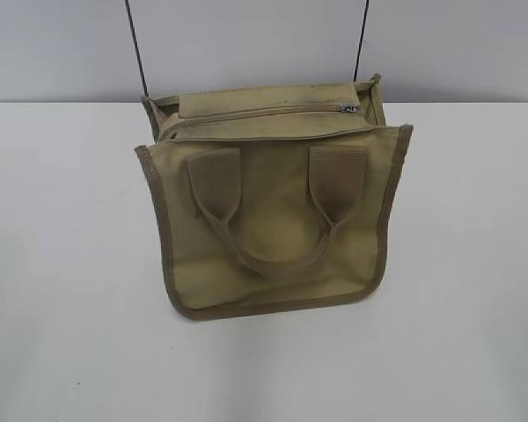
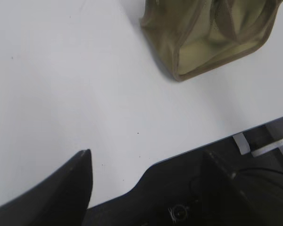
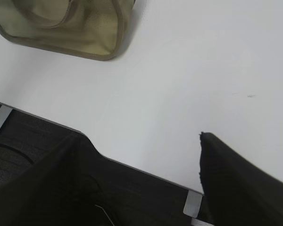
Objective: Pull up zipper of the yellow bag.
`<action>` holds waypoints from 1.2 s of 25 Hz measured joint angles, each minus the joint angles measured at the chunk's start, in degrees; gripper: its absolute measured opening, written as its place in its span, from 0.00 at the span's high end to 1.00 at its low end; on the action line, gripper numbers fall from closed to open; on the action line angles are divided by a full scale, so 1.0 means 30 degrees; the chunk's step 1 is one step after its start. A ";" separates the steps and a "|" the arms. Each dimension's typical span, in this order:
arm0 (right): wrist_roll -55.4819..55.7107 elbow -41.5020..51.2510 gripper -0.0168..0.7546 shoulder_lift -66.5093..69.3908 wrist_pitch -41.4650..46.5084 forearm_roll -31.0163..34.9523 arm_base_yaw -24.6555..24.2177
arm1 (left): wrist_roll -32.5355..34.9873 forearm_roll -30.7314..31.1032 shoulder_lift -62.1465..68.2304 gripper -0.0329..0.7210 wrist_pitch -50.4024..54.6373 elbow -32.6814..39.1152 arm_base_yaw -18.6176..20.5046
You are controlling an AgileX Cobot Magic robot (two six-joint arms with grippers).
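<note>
Yellow bag (image 1: 273, 220) lying alone mid-counter (image 1: 62, 264), both arms parked at the near edge.

The zipper (image 1: 255, 115) crosses the bag's far top panel, its silver pull (image 1: 348, 108) at the right end, unobstructed. Left end effector (image 2: 146, 174) and right end effector (image 3: 141, 150) stand wide, empty, well apart from the bag; the teeth look partly closed, hard to tell.

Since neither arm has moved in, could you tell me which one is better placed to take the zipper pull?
Probably the right: the silver pull sits at the right end of the bag.
</note>
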 joint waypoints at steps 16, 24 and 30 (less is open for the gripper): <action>-0.0017 0.3237 0.23 -0.2386 -0.2169 -0.0004 0.0000 | 0.0000 0.3420 -0.5400 0.37 -0.0355 0.0606 0.0000; -0.0113 0.4087 0.23 -0.2386 -0.2474 0.0013 0.0000 | 0.0000 0.3459 -0.5400 0.37 -0.0786 0.0801 0.0000; -0.0113 0.4087 0.23 -0.2386 -0.2492 0.0013 0.0000 | 0.0000 0.3482 -0.5400 0.37 -0.0786 0.0801 0.0000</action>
